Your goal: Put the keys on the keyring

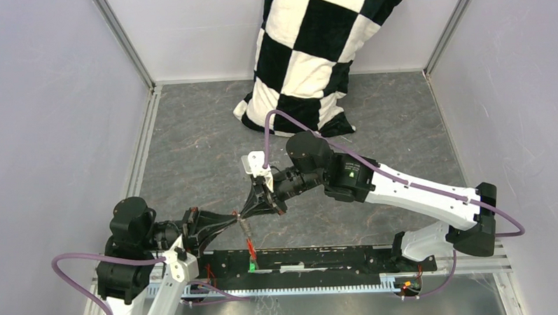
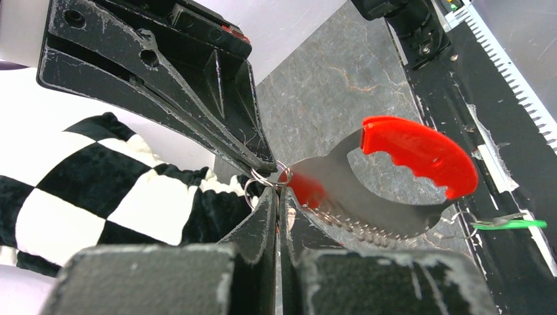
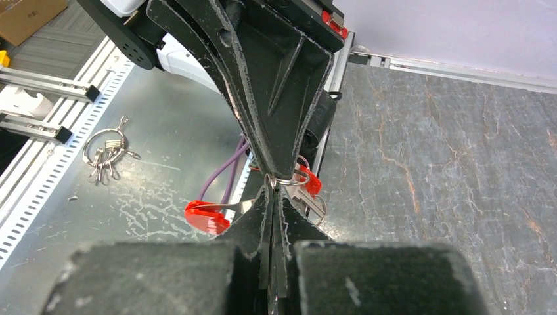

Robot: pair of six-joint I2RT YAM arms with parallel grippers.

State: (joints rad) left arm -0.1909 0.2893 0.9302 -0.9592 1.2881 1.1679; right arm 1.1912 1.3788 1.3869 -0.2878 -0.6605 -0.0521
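My two grippers meet tip to tip above the grey floor. The left gripper (image 1: 239,217) (image 2: 279,191) is shut, its tips pinching the keyring's thin silver wire rings (image 2: 263,178). From the other side the right gripper (image 1: 249,212) (image 3: 272,190) is shut on the same wire rings (image 3: 289,180). Below them hangs the curved red-and-grey fob (image 2: 401,172) (image 3: 206,216) (image 1: 250,244). A green-headed key (image 2: 511,224) (image 1: 252,265) dangles from a small ring at the fob's lower end. A red-headed key (image 3: 309,184) hangs beside the pinched ring, its silver blade pointing down.
A black-and-white checkered pillow (image 1: 313,55) (image 2: 131,203) leans against the back wall. A black rail (image 1: 336,257) runs along the near edge under the hanging fob. A separate bunch of keys (image 3: 106,154) lies on the metal sheet beyond the rail. Grey walls close both sides.
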